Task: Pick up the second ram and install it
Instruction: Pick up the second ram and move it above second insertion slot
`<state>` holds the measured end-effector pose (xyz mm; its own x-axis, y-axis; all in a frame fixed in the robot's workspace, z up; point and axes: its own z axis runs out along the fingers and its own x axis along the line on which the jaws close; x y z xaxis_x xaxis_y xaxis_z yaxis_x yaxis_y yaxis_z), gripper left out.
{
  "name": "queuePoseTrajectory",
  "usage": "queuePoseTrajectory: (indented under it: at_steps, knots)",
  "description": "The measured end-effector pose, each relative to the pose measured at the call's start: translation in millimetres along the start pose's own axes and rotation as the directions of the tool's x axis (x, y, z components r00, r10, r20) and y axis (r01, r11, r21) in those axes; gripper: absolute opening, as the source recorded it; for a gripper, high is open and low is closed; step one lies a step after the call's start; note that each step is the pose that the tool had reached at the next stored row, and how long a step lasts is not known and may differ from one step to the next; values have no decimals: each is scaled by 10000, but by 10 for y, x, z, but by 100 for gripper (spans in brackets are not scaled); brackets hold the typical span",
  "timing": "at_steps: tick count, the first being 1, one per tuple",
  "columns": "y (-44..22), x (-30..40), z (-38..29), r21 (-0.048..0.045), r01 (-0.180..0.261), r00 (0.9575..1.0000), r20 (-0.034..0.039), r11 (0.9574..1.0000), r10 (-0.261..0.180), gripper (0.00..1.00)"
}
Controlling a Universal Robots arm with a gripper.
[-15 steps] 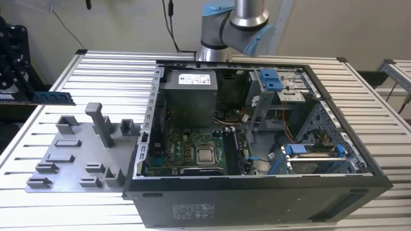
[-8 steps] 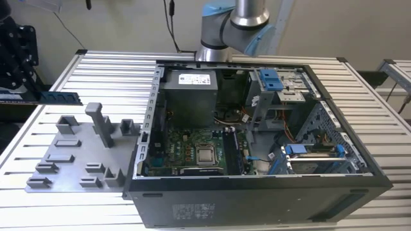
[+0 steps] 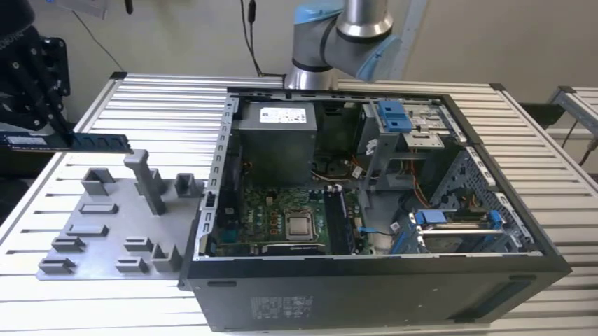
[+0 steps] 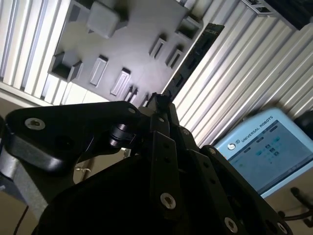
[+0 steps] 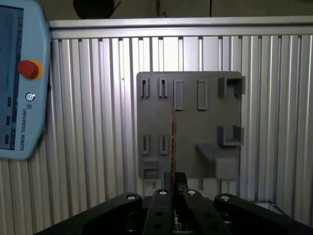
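One memory stick, the second ram point(image 3: 70, 142), is held in the exterior view by the gripper point(image 3: 60, 134), with the jaws closed on its flat faces, so that it is carried on edge with its long side level. It is kept in the air above the far end of the grey plastic tray point(image 3: 103, 241), clear of the tray's posts and well apart from the open computer case point(image 3: 374, 294) on the exterior view's right. Inside the case the motherboard point(image 3: 271, 203) lies exposed from above, and the dark long strips beside the processor socket are probably the memory slots, though this cannot be settled from here. In the second wrist view the second ram point(image 4: 195, 54) is seen running out from the gripper point(image 4: 159, 105) over the edge of the tray point(image 4: 132, 39) and the slatted aluminium table point(image 4: 234, 68), with a teach pendant point(image 4: 261, 152) lying further off. In the first wrist view the second ram point(image 5: 173, 139) is seen edge-on as a thin line rising from the gripper point(image 5: 175, 188) across the tray point(image 5: 195, 127), which suggests a square, untwisted grip suited to a narrow slot. The teach pendant point(image 5: 19, 98) rests on the table beside the tray.
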<state>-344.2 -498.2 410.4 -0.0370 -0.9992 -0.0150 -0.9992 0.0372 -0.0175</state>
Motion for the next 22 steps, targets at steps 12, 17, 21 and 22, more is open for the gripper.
queuePoseTrajectory:
  at_steps: [12,17,21,22]
  knots:
    - [-201,-7,3,-1,1,10000,0,10000,-1,14]
    - [-280,-10,5,-1,0,10000,0,10000,0,14]
    - [-373,-14,7,-2,1,10000,0,10000,-1,14]
    - [-400,-14,8,-3,2,10000,0,10000,-2,14]
